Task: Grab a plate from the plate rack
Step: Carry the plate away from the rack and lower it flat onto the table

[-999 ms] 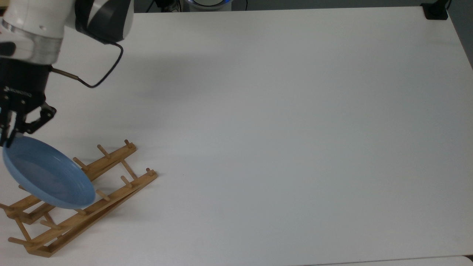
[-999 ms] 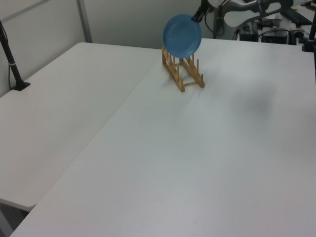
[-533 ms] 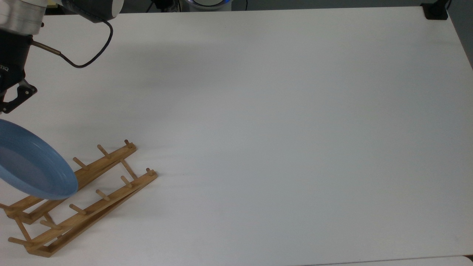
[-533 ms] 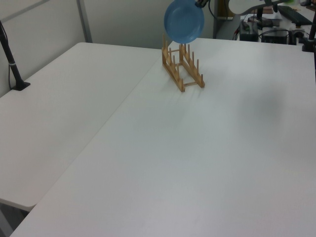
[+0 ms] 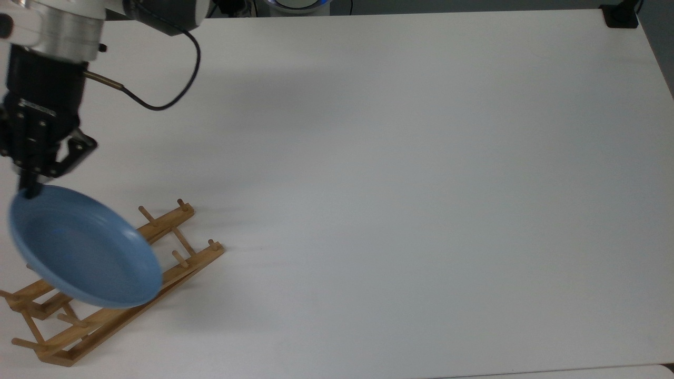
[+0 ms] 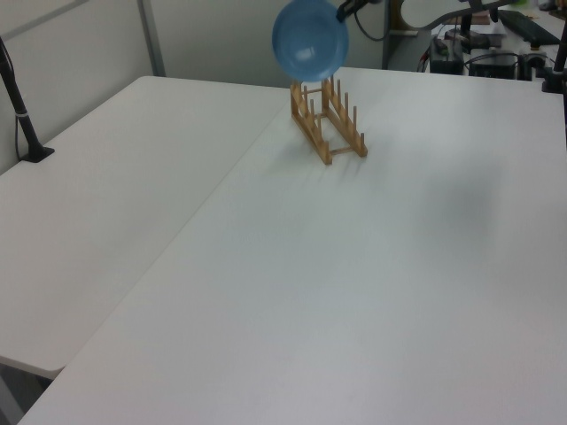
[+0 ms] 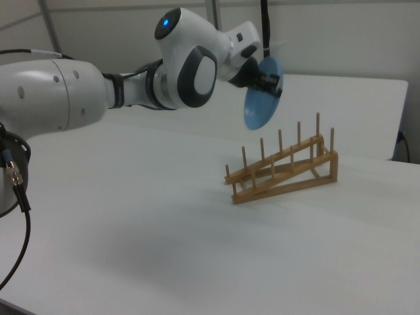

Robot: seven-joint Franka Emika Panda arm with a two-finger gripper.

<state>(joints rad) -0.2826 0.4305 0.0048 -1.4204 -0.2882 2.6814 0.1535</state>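
Note:
The blue plate (image 5: 84, 247) hangs tilted in the air above the left part of the wooden plate rack (image 5: 181, 257), clear of its pegs. My gripper (image 5: 29, 187) is shut on the plate's upper rim. In the left view the plate (image 6: 310, 40) floats above the rack (image 6: 330, 124), held by the gripper (image 6: 341, 11) at its upper right edge. In the right view the plate (image 7: 262, 104) hangs edge-on behind and above the rack (image 7: 282, 167), with the gripper (image 7: 272, 82) clamped on its top.
The rack stands on a wide white table (image 5: 395, 184) near the top view's lower left corner. A black cable (image 5: 158, 102) loops off the wrist. A black post (image 6: 22, 115) stands at the left view's left edge.
The plate, held throughout, rose off the rack and swung toward the top view's left edge, then came back right. In the left view it ended higher and further left.

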